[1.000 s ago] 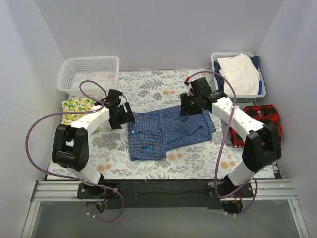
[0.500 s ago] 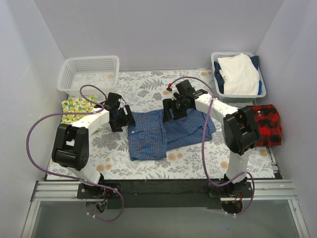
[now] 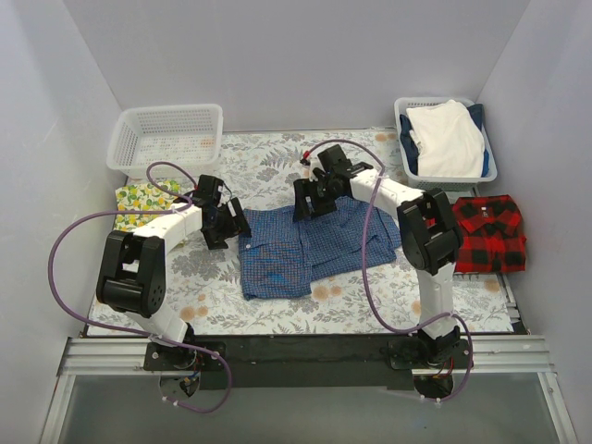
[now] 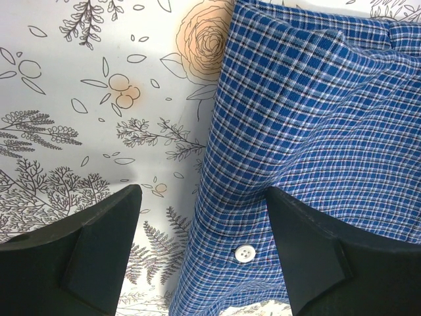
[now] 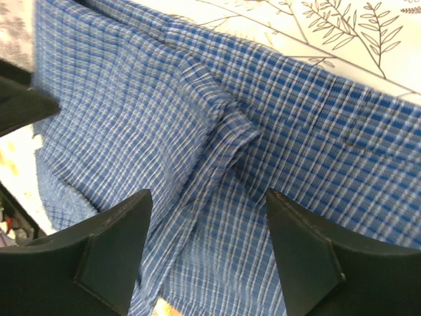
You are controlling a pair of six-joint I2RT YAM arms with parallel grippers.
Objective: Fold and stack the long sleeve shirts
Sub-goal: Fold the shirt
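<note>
The blue checked shirt [image 3: 310,245] lies partly folded in the middle of the floral table. My left gripper [image 3: 222,220] hangs open at its left edge. In the left wrist view, the shirt's buttoned edge [image 4: 245,253] sits between the left gripper's [image 4: 204,250] spread fingers. My right gripper [image 3: 310,199] is open over the shirt's far edge. In the right wrist view, a fold of the blue cloth [image 5: 217,125] lies below that gripper [image 5: 207,250], with nothing held. The red-and-black plaid shirt [image 3: 490,233] lies folded at the right edge.
A white basket [image 3: 166,139] stands at the back left with a lemon-print cloth [image 3: 143,199] in front of it. Another basket [image 3: 490,171] at the back right holds a white garment [image 3: 449,139]. Grey walls enclose three sides.
The right arm has swung left along the blue shirt's far edge, from its right corner to its upper middle, uncovering the plaid shirt. The left gripper has barely shifted.
</note>
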